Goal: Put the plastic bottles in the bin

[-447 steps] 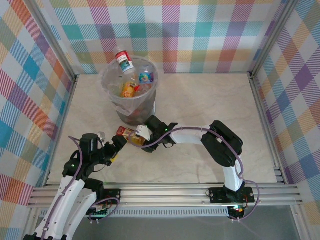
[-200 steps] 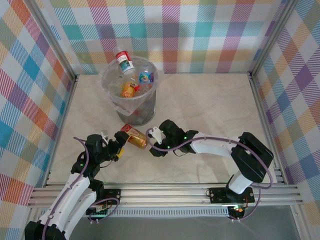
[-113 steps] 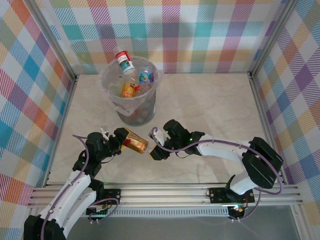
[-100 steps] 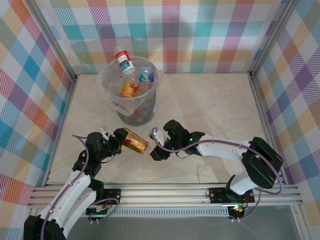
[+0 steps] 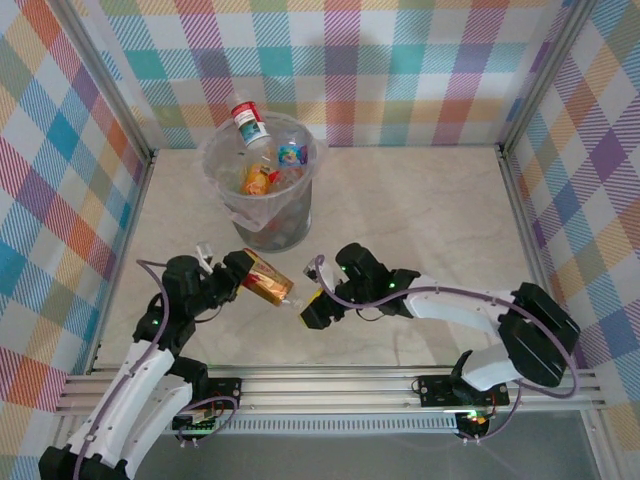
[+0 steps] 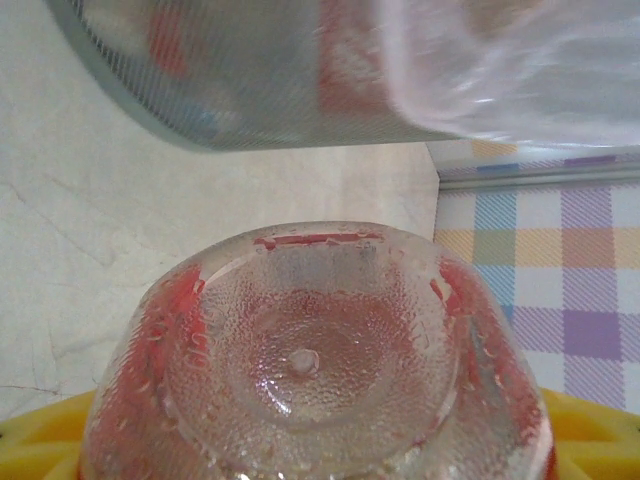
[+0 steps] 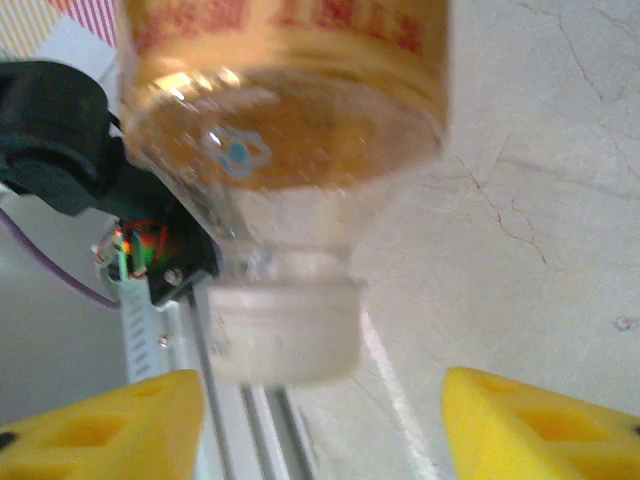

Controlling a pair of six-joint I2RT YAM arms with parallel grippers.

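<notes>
Handing over is what has just been happening. The right gripper (image 5: 310, 312), which was at the cap end two seconds ago, is now backing off toward the lower middle of the overhead frame, and the left gripper (image 5: 243, 276) is carrying the red-labelled bottle (image 5: 264, 284) alone. That is putting the bottle with the arm nearer the bin (image 5: 272, 228) (a sensible trade, I judge). The left fingers are clamping the bottle near its dimpled base (image 6: 305, 365), which is facing the left wrist camera, with the bin wall (image 6: 230, 90) looming above it. The right jaws are standing well apart, with the yellow pads (image 7: 105, 425) flanking but not touching the white cap (image 7: 285, 330). The left arm is reaching forward and angling up-right, while the right arm is stretching low across the table (image 5: 420, 210). Other bottles (image 5: 268, 175) are already lying in the bin at upper left.
</notes>
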